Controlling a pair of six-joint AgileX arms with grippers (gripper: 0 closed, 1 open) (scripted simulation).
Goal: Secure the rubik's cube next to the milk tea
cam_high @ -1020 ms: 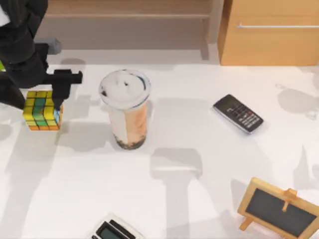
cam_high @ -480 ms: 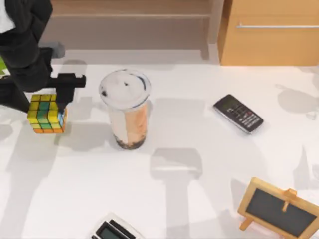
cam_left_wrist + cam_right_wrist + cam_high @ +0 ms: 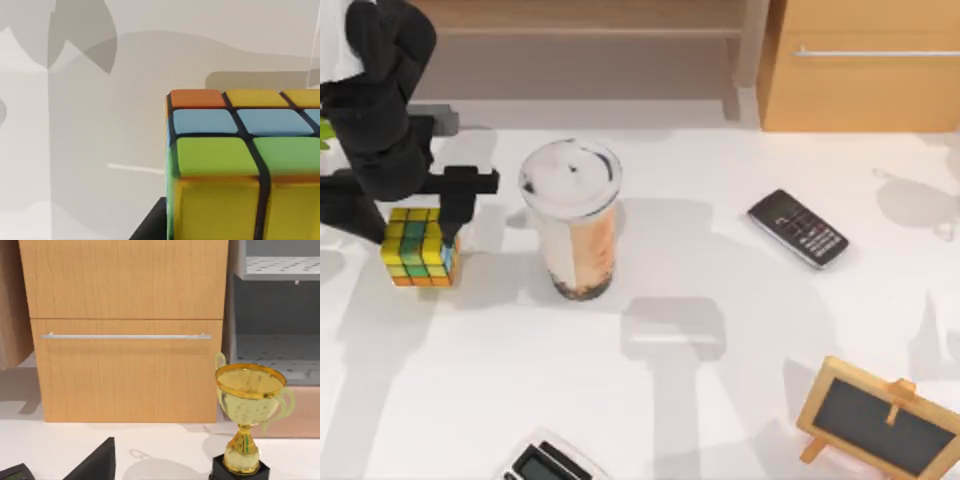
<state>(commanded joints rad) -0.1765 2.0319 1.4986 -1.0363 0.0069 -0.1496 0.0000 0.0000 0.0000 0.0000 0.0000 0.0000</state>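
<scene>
1. White desk (image 3: pixel 720 290) runs under everything, with a wooden drawer cabinet (image 3: pixel 865 65) beyond its far right corner and a low wooden shelf (image 3: pixel 580 30) along the far edge.
2. At the desk's left edge, toward the far side, the left gripper (image 3: pixel 418 215) is clenched on the rubik's cube (image 3: pixel 419 247), its dark fingers (image 3: pixel 455 200) pressing the cube's sides from above.
3. From the left wrist camera the rubik's cube (image 3: pixel 245 165) sits close up, showing rows of orange, yellow, blue and green squares, with a dark edge of the gripper beside it.
4. Whether the cube touches the desk or hangs just above it I cannot tell; its shadow falls close beside it.
5. Just to the cube's right, apart from it, the milk tea (image 3: pixel 574 225) stands upright, white foam on top and dark pearls at its base.
6. Farther right, near the desk's far right part, a black phone (image 3: pixel 798 228) lies flat at an angle.
7. Along the near edge sit a calculator (image 3: pixel 552 462), left of centre, and a small wood-framed chalkboard (image 3: pixel 878 418) at the near right corner.
8. Seen from the right wrist camera, a gold trophy (image 3: pixel 248 417) stands on the desk before the drawer cabinet (image 3: pixel 125 330).
</scene>
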